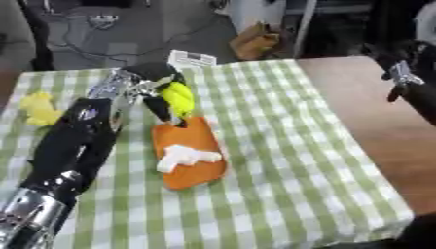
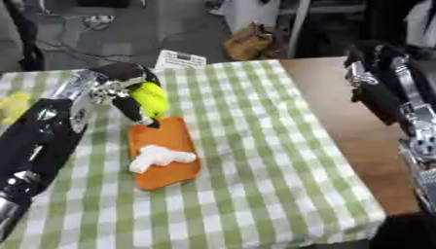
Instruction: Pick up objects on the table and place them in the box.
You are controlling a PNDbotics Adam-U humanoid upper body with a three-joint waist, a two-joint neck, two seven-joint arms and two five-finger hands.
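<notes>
Orange tray (image 1: 197,172) flat on checked cloth, white object (image 1: 184,157) inside; yellow-green object (image 1: 178,97) above far end.

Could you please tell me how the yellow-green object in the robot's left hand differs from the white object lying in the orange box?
The yellow-green object is bright and rounded, while the white object is pale and angular, with a short branch. The yellow-green one is held in the left hand above the box's far end, while the white one lies flat inside the orange box. Both are small pieces over the checked cloth.
</notes>
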